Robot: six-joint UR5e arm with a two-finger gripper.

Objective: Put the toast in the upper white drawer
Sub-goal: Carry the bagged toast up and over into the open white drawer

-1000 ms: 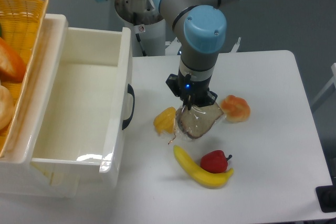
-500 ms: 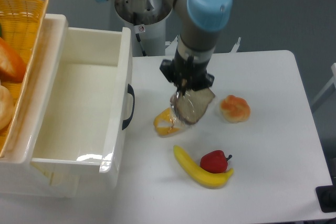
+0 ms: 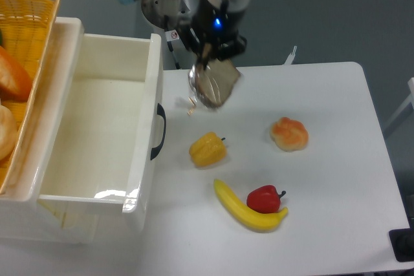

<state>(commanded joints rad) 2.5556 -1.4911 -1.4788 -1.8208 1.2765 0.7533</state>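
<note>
1. Above the white table (image 3: 323, 95), right of the upper white drawer (image 3: 97, 134), the arm reaches down from the top edge; its gripper (image 3: 208, 53) points downward, jaws clamped on the top edge of the toast (image 3: 215, 86).
2. The toast hangs tilted in the air, clear of the table: a brown slice in shiny clear wrap, with a loose wrap corner trailing lower left.
3. The drawer stands open, black handle (image 3: 159, 131) facing the table.
4. On the table lie a yellow pepper (image 3: 207, 149), a bun (image 3: 289, 133), a banana (image 3: 246, 211) and a red pepper (image 3: 264, 199) touching it. A wicker basket (image 3: 22, 43) sits at far left; the backdrop is grey.
</note>
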